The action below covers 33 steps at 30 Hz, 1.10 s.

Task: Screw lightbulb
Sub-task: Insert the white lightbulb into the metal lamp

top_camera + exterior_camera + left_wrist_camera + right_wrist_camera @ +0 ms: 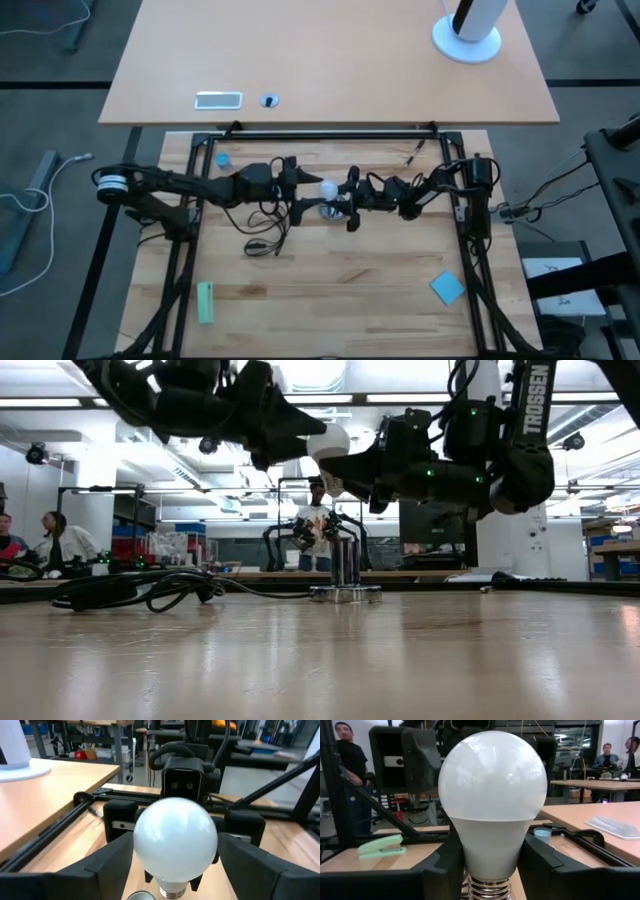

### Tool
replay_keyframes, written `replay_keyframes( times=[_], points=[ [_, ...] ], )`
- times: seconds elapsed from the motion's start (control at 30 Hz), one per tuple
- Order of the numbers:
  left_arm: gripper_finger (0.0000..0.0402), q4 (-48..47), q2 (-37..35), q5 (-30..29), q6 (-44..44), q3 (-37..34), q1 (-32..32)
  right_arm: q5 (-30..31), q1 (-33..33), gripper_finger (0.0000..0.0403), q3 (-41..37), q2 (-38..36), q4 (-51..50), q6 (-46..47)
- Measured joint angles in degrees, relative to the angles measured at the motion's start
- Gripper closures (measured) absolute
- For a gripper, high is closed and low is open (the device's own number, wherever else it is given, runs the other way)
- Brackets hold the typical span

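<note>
The lightbulb is white, with a round globe on top and a screw base pointing down. It hangs above the shiny silver socket, which stands by its flat foot on the table's middle. My right gripper reaches in from the table's right and is shut on the bulb. My left gripper reaches in from the left, open, with one finger on each side of the globe. My left gripper has its fingers close on both sides of the globe, level, from the table's left; I cannot tell whether they touch it. My right gripper pinches the bulb's tapering white neck, just above the screw base, between its two fingers. The fingers come about level from the table's right. The bulb stands upright in the hold, globe up, clear of the socket.
The socket's black cord loops over the table toward the left. A green stapler lies near the front left and a blue pad near the front right. Black frame rails border the table. People are in the room beyond.
</note>
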Motion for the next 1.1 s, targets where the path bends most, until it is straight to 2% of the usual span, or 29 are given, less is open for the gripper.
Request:
replay_keyframes(
  times=[0.33, 0.57, 0.67, 0.83, 0.97, 1.1],
  points=[
    [0.0126, 13.57, 7.43, -0.04, -2.65, -0.78, -0.12, 1.50, 0.26, 0.0268, 0.02, -0.07, -0.46, 0.39],
    [0.0137, 14.54, 8.24, -0.36, -2.19, -0.46, -0.16, 2.97, 0.28, 0.0258, -0.28, -0.17, -0.87, 0.37],
    [0.0142, 13.49, 8.45, -2.55, -2.17, -0.54, -0.23, 4.07, 0.28, 0.0252, -0.40, -0.22, -2.99, 0.35],
    [0.0144, 14.37, 10.42, -3.97, -2.61, -0.79, -0.13, 4.87, 0.26, 0.0261, -0.80, -0.63, -5.51, 1.27],
    [0.0142, 16.13, 11.73, -4.60, -3.22, -0.75, -0.12, 8.36, 0.33, 0.0265, -2.22, -4.02, -10.86, 1.08],
    [0.0142, 17.75, 12.71, -5.45, -3.43, -0.70, -0.01, 10.54, 0.26, 0.0261, -3.10, -9.97, -20.37, -0.85]
  ],
)
